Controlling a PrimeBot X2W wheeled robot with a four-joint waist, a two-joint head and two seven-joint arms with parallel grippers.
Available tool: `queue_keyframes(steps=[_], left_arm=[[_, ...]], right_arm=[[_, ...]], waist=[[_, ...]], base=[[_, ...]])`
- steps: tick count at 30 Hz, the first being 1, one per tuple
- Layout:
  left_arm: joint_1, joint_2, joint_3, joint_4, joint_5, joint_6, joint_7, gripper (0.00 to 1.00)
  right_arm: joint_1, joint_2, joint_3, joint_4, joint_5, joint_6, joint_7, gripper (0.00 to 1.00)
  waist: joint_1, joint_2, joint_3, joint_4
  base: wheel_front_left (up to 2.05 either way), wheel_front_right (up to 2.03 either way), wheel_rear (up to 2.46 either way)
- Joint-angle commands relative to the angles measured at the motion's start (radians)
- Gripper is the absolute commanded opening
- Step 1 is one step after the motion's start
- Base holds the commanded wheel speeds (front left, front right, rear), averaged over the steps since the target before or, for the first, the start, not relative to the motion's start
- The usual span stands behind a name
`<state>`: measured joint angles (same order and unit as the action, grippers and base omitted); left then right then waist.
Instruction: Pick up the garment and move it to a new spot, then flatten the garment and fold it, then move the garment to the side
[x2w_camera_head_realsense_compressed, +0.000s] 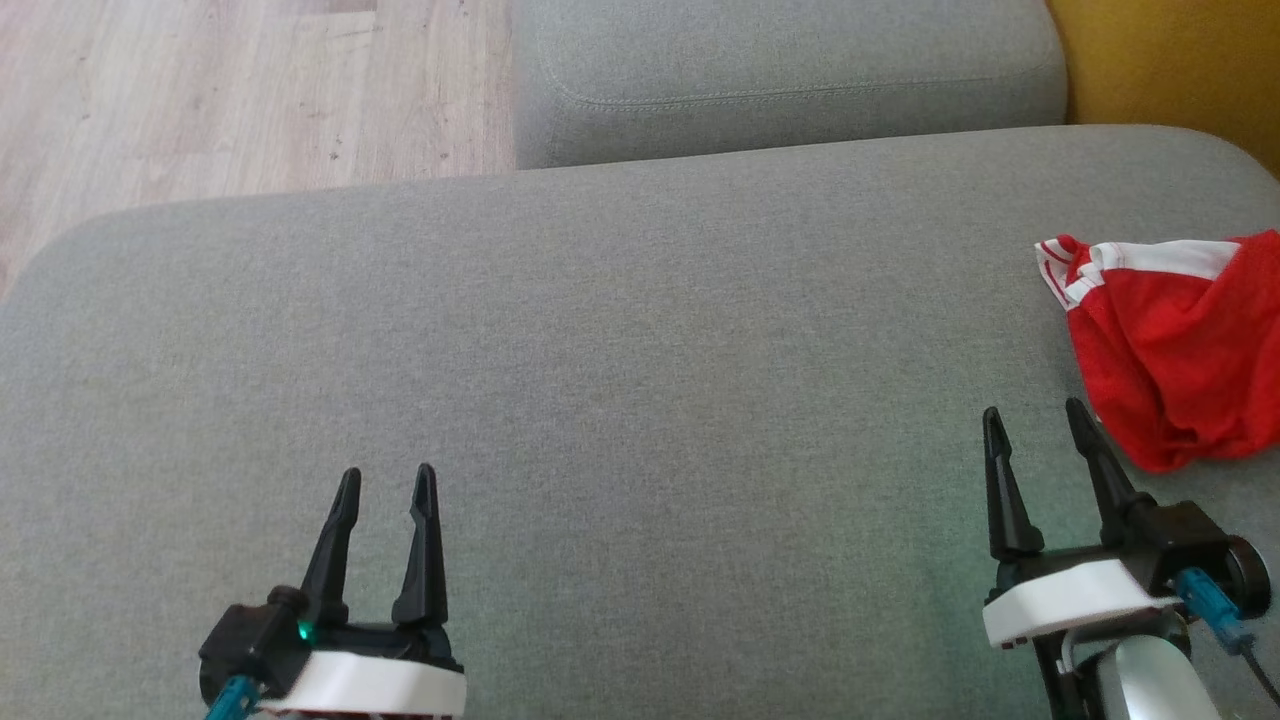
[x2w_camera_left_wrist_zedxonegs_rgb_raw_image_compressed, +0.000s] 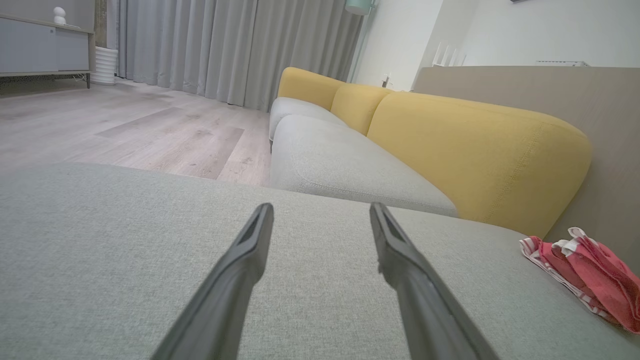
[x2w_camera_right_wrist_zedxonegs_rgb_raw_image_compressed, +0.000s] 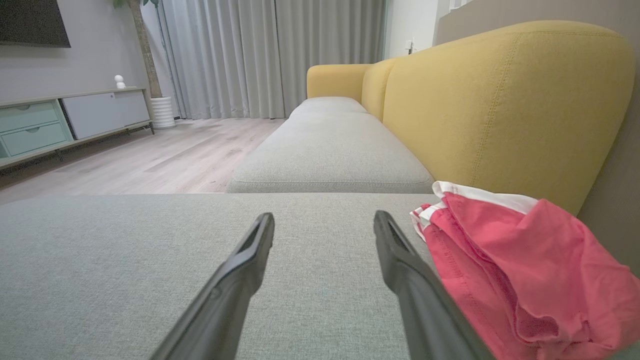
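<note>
Left gripper (x2w_camera_head_realsense_compressed: 388, 472): the jaws are held wide apart and nothing is gripped; bare grey cushion (x2w_camera_head_realsense_compressed: 620, 340) is seen between and ahead of them
Right gripper (x2w_camera_head_realsense_compressed: 1033, 410): the jaws are likewise spread and empty
Garment (x2w_camera_head_realsense_compressed: 1170, 340): a red piece with white trim is bunched just outside the right gripper's outer jaw, near its tip but apart from it, and well apart from the left jaws
Stage: the heap is found at the cushion's side, which fits both a lump awaiting pick-up and a loose fold already set aside; no neat fold can be made out
Risk, grip: if only the top layer is pinched, the rest may be dragged or dropped
Risk, snag: a jaw tip may be caught in the trimmed hem, or cushion cloth may be pinched along with it
Risk, edge: the yellow backrest (x2w_camera_right_wrist_zedxonegs_rgb_raw_image_compressed: 500, 100) is close beyond the heap, so cloth may be pushed against it
</note>
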<state>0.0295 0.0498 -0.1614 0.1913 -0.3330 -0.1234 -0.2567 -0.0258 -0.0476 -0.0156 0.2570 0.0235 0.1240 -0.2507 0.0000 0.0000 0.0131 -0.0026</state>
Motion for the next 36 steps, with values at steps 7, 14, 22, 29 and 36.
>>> queue_keyframes(steps=[7,14,22,29,36], left_arm=[[-0.028,0.000,0.037,-0.024,-0.012,0.000,-0.005,1.00],[0.018,0.000,0.001,0.069,-0.021,0.000,0.004,0.00],[0.008,0.005,0.014,0.068,-0.108,0.000,0.024,0.00],[-0.001,0.008,0.025,0.069,-0.183,-0.001,0.041,0.00],[-0.010,0.011,0.037,0.069,-0.257,-0.001,0.059,0.00]], right_arm=[[-0.016,-0.003,0.023,-0.032,-0.001,0.007,-0.011,1.00],[0.019,0.001,0.002,0.071,0.022,0.000,0.009,0.00],[0.013,0.001,-0.004,0.065,0.124,0.000,0.032,0.00],[0.008,0.001,-0.009,0.059,0.213,0.001,0.051,0.00],[0.003,0.001,-0.015,0.054,0.302,0.001,0.071,0.00]], waist=[[0.0000,0.0000,-0.001,-0.002],[0.0000,0.0000,-0.002,-0.002],[0.0000,0.0000,-0.002,-0.002],[0.0000,0.0000,-0.003,-0.002],[0.0000,0.0000,-0.003,-0.001]], base=[[0.00,0.00,0.00],[0.00,0.00,0.00],[0.00,0.00,0.00],[0.00,0.00,0.00],[0.00,0.00,0.00]])
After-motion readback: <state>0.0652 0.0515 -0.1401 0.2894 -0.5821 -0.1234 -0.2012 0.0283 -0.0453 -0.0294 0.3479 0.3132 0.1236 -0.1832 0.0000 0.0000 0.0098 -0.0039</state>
